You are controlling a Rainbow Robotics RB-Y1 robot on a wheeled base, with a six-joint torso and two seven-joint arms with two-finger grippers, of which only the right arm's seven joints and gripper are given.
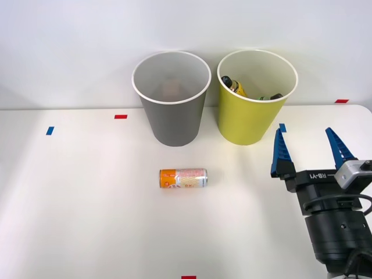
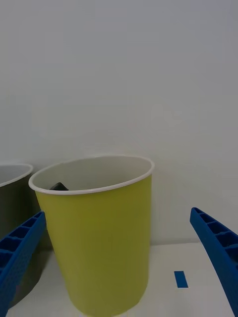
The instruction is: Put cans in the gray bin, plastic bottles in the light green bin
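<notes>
Nearest, at the lower right of the front view, the right gripper (image 1: 307,145) hovers over the tabletop (image 1: 87,203) with its blue fingers (image 1: 280,152) spread wide, empty. Left of it, mid-frame, the orange and white can (image 1: 183,178) lies on its side. Farther back stand the gray bin (image 1: 172,119) and, beside it at upper right, the light green bin (image 1: 249,119), with a yellow bottle (image 1: 235,85) inside.

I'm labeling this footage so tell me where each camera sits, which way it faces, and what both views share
Front view: above the arms, looking forward and down at the table, the orange and white can, the gray bin; the right end effector shows, open.
Right wrist view: on the right arm's wrist, facing the light green bin; its blue fingers show.
Shared: both bins, the blue tape mark.
</notes>
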